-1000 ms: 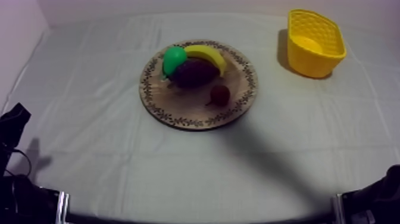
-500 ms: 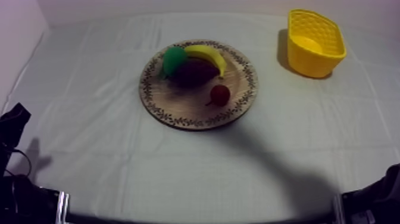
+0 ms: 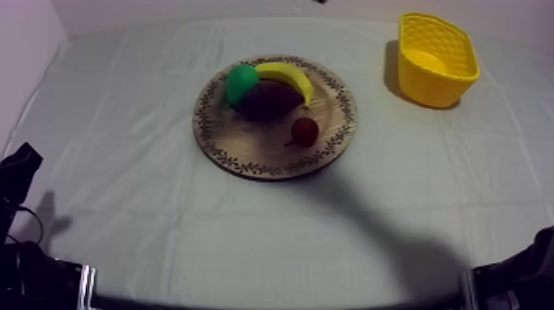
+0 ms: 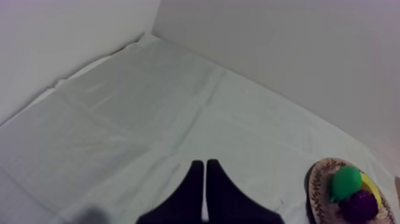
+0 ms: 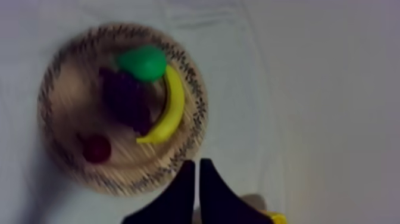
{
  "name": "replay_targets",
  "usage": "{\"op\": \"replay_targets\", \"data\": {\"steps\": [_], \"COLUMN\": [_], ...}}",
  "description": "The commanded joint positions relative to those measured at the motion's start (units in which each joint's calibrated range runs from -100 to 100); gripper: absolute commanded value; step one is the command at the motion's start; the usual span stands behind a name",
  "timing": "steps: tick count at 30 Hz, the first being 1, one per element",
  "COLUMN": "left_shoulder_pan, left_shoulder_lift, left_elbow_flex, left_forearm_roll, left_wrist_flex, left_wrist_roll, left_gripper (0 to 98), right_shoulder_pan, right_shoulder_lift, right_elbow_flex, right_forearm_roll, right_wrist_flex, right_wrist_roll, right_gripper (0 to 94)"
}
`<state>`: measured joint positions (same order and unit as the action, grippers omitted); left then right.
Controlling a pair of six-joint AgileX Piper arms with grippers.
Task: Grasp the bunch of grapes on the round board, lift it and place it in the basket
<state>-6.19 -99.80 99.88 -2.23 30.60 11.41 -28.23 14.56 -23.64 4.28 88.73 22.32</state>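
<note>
nearest, grey-white cloth [image 3: 165,239], bare and lightly creased. left gripper [image 4: 205,162] low over that cloth at the table's left side, both black fingers pressed together into a narrow wedge, holding nothing. right gripper [image 5: 194,162] high above the table, looking down, fingers closed together in the same way with nothing between them, board spread out below the tips.

mid-table, round wooden board [image 3: 330,136] with a patterned rim. small red fruit [image 3: 305,130] on its near part, apart from the rest. behind it, bunch of grapes [image 3: 268,100], dark purple, lying on the board, not yet lifted. green pear [image 3: 241,82] touching the grapes at the far left. banana [image 3: 288,77] curved along their far side, touching too.

farthest, yellow basket [image 3: 435,59] at the right rear of the table, well apart from the board, seemingly empty.

judged risks: closed fingers in need of opening before any descent, otherwise a push on the fruit rather than a grasp. pear and banana crowded against the grapes, so little room for a finger on the far side, and a fair chance of catching a neighbour and dragging it off the board. lumpy bunch apt to slip from a shallow pinch during the carry, ending on the cloth or against the basket's rim.
</note>
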Motion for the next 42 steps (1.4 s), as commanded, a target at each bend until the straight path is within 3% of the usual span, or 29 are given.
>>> {"op": "replay_targets", "data": {"steps": [1,5,11,30,31,35,37,42], "left_shoulder_pan": [0.0,0.0,0.0,0.0,0.0,0.0,0.0,0.0], "left_shoulder_lift": [0.0,0.0,0.0,0.0,0.0,0.0,0.0,0.0], "left_elbow_flex": [0.0,0.0,0.0,0.0,0.0,0.0,0.0,0.0], "left_forearm_roll": [0.01,0.01,0.01,0.01,0.01,0.01,0.01,0.01], "left_wrist_flex": [0.0,0.0,0.0,0.0,0.0,0.0,0.0,0.0], "left_wrist_roll": [0.0,0.0,0.0,0.0,0.0,0.0,0.0,0.0], "left_gripper": [0.1,0.1,0.1,0.1,0.1,0.1,0.1,0.1], "right_shoulder_pan": [-0.2,-0.4,-0.6,-2.0,-2.0,-2.4,-2.6,-2.6], "right_shoulder_lift": [0.2,0.5,0.7,0.2,0.2,0.1,0.1,-0.1], "right_elbow_flex": [1.3,2.3,2.8,6.5,6.8,8.1,8.9,10.6], "right_forearm_roll": [1.6,1.9,0.6,-1.0,-1.0,0.1,0.7,1.1], "right_wrist_flex": [0.5,0.6,1.2,-5.5,-5.9,-6.2,-6.6,-8.0], "right_wrist_roll": [7.2,9.9,10.6,5.5,5.1,4.2,3.4,2.1], "right_gripper": [0.4,0.4,0.4,3.4,7.2,46.8,61.9,79.5]}}
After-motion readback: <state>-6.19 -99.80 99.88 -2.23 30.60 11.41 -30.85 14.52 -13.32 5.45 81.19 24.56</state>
